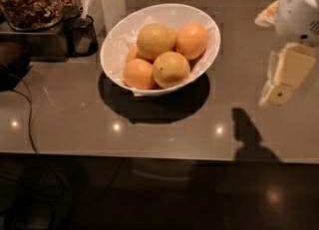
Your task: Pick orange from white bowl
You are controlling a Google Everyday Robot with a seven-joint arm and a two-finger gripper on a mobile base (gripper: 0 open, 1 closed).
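Note:
The white bowl [114, 45] stands on the grey counter, midway from left to right, lined with crumpled white paper. It holds several citrus fruits. The orange [155, 40], largest and pale yellow-orange, lies on top at the middle. A similar yellowish fruit with a small dark dot [171, 69] lies in front of it. Smaller deeper-orange fruits lie at the right [191, 40] and front left [138, 73]. My gripper [267, 58] hangs at the right edge, well right of the bowl and above the counter, open and empty. Its shadow [247, 130] falls on the counter.
A glass jar of nuts [30, 0] stands at the back left on a dark stand, with a black mesh cup [82, 36] beside it. A white post [112, 0] rises behind the bowl. A black cable [30, 119] runs over the left side. The counter's front edge [159, 158] crosses below.

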